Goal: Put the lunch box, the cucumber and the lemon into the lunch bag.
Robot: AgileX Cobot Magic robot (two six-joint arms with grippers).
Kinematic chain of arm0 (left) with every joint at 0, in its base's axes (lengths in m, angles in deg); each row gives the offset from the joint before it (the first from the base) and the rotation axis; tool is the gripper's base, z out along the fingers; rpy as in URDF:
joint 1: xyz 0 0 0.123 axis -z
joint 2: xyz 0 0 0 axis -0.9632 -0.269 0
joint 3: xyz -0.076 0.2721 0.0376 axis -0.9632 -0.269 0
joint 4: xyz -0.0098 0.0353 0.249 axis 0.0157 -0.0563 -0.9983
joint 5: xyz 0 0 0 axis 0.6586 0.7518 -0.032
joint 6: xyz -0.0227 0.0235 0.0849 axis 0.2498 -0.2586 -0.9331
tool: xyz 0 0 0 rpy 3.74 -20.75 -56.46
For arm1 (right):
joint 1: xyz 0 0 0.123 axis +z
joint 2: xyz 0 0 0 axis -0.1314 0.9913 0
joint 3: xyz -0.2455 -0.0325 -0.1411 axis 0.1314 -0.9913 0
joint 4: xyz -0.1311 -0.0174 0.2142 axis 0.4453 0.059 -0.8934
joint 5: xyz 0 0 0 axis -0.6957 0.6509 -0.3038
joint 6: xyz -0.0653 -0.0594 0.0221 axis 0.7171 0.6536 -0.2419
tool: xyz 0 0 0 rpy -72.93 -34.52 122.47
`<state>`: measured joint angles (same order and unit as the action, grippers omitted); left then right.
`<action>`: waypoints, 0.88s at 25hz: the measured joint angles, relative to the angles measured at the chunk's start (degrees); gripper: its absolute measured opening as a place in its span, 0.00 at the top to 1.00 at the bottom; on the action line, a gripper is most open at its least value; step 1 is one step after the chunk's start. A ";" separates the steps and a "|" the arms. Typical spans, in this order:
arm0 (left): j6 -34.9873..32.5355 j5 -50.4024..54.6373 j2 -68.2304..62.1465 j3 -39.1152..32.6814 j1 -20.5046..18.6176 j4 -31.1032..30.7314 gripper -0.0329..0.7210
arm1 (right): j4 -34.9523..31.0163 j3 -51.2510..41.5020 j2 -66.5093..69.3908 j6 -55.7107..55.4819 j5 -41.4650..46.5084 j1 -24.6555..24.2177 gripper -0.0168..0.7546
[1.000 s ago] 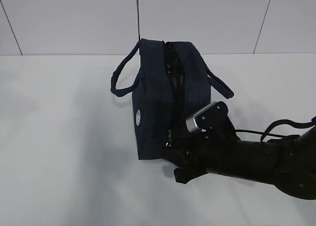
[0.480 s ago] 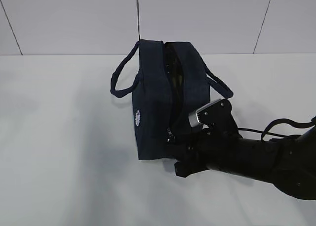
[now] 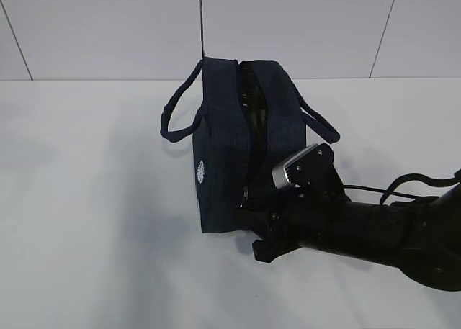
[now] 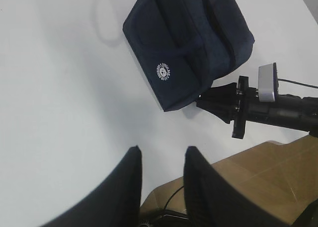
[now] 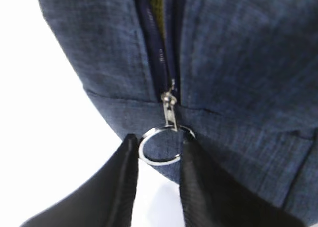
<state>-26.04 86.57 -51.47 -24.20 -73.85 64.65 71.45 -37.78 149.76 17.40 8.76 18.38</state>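
- The lunch bag (image 3: 234, 145), a boxy form of woven navy fabric with two loop handles, is set on the smooth white tabletop (image 3: 86, 235) toward its far edge.
- A shiny metal ring pull (image 5: 160, 146) is seen between the matte black fingers of the right gripper (image 5: 158, 180); whether it is pinched cannot be told.
- The left gripper (image 4: 161, 180) is held apart, with nothing grasped.

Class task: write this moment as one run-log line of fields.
stage: zipper | right hand: fingers either side of metal ring pull of dark navy fabric lunch bag | left hand: empty, away from bag | zipper: partly open
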 joint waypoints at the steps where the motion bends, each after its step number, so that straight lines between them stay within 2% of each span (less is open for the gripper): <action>1: 0.00 -0.03 0.00 0.00 0.00 0.00 0.68 | -0.01 0.00 0.00 0.00 0.00 0.00 0.72; 5: 0.00 -0.13 0.00 0.00 0.00 0.00 0.68 | -0.01 0.00 0.00 0.00 0.00 0.00 0.76; 16: 0.00 -0.26 0.00 0.00 0.00 -0.10 0.68 | -0.11 0.00 0.00 0.00 2.15 0.00 0.98; 22: 0.00 -0.26 0.00 0.00 0.00 -0.10 0.68 | -0.21 0.00 0.00 0.00 3.04 0.00 0.98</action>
<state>-26.04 86.31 -51.47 -24.20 -73.85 64.55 71.24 -37.78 149.76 17.40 11.81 18.38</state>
